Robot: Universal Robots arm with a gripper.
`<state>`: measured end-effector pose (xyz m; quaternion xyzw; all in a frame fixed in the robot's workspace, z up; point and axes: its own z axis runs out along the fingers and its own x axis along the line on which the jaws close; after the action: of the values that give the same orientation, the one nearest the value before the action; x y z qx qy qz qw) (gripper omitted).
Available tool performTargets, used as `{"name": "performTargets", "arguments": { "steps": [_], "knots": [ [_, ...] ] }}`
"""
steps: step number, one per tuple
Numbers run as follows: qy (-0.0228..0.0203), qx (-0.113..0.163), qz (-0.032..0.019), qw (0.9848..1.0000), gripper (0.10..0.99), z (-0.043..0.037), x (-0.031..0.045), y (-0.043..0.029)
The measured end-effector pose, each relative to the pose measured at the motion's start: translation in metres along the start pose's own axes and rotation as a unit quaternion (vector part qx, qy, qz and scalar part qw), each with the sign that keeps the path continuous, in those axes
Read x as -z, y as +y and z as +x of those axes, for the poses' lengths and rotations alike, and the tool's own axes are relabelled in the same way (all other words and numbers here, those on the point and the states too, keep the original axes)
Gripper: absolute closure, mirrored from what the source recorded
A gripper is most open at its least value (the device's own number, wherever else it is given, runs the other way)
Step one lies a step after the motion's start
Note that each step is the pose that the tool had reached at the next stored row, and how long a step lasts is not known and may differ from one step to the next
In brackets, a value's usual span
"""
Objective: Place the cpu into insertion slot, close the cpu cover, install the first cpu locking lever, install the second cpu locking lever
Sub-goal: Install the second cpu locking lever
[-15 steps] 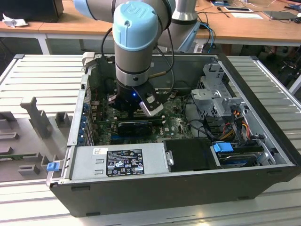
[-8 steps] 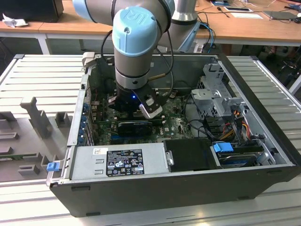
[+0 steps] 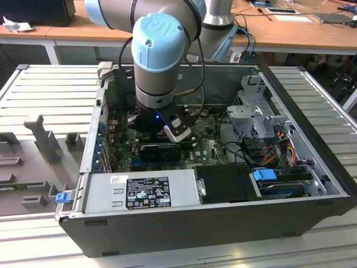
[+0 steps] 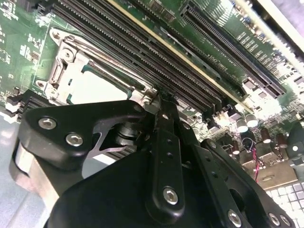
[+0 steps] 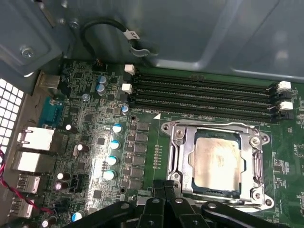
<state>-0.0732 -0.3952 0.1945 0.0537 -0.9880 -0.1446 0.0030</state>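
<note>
The cpu (image 5: 219, 160) already sits flat in the insertion slot (image 5: 190, 176) on the green motherboard (image 5: 90, 142), and the cpu cover (image 5: 183, 152) lies down over it, so its silver top shows through the window. In the second wrist view the gripper (image 4: 160, 95) is low beside the slot's edge, next to the long black memory slots (image 4: 142, 52), and its jaws look pressed close together with nothing seen between them. The tips seem to sit at a thin metal lever (image 4: 147, 97) by the cover's corner, so the step in hand is likely a locking lever. To do it well, the arm should push the lever slowly, keep the tips on the thin bar, stay off the memory slots, and make sure the cover stays flat. In the exterior view the arm (image 3: 159, 50) reaches down into the open computer case (image 3: 312, 139).
</note>
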Motion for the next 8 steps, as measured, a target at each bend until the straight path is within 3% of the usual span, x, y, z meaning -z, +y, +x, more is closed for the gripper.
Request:
{"name": "performTargets", "arguments": {
  "steps": [2, 8],
  "knots": [
    [-0.0003, 0.000, -0.0004, 1.0000, 0.980, 0.0000, 0.0010, 0.0004],
    [0.0001, 0.000, -0.0002, 1.0000, 0.980, -0.0001, 0.0194, 0.0058]
  ]
}}
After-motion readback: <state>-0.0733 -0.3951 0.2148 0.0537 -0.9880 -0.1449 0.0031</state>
